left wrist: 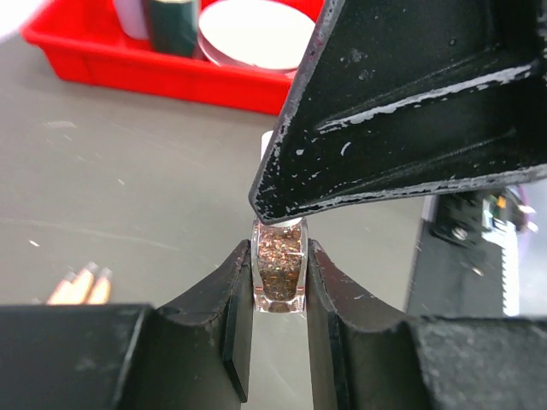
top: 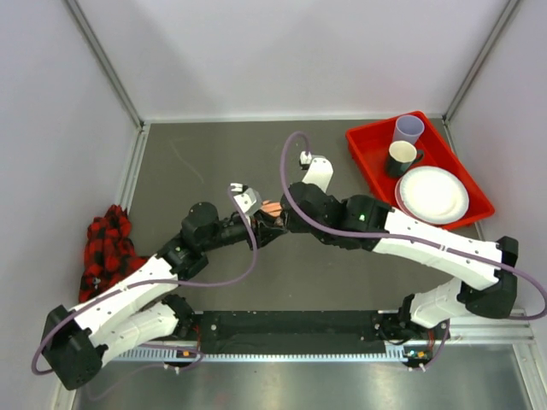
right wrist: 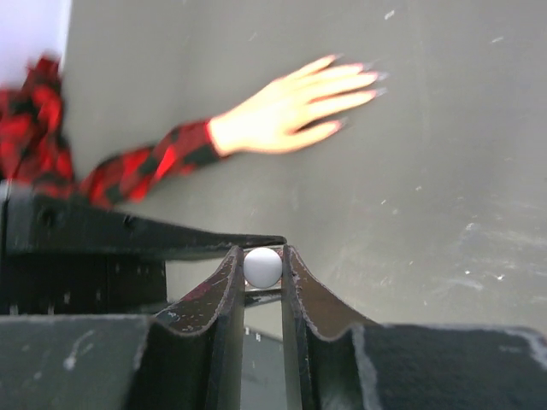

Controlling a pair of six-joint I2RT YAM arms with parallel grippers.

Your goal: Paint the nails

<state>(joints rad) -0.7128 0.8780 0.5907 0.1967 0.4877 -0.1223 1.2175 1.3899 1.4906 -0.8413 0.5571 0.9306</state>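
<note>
The peach mannequin hand [right wrist: 286, 109] lies flat on the grey table, its red-and-black plaid sleeve [right wrist: 141, 164] trailing left. Its nails [right wrist: 369, 79] are tiny and blurred at the fingertips. My left gripper [left wrist: 279, 253] is shut on a small clear nail polish bottle [left wrist: 279, 275] of coppery glitter. My right gripper [right wrist: 262, 256] is shut on the bottle's round white cap [right wrist: 262, 266], directly over the left gripper. In the top view both grippers [top: 268, 224] meet mid-table, just in front of the hand [top: 272, 207]. A few fingertips [left wrist: 82, 286] show in the left wrist view.
A red tray [top: 362, 141] at the back right holds a lilac cup [top: 408, 128], a dark mug [top: 400, 158] and a white plate [top: 433, 195]. The bunched plaid sleeve [top: 107, 243] lies by the left wall. Walls close the table on three sides.
</note>
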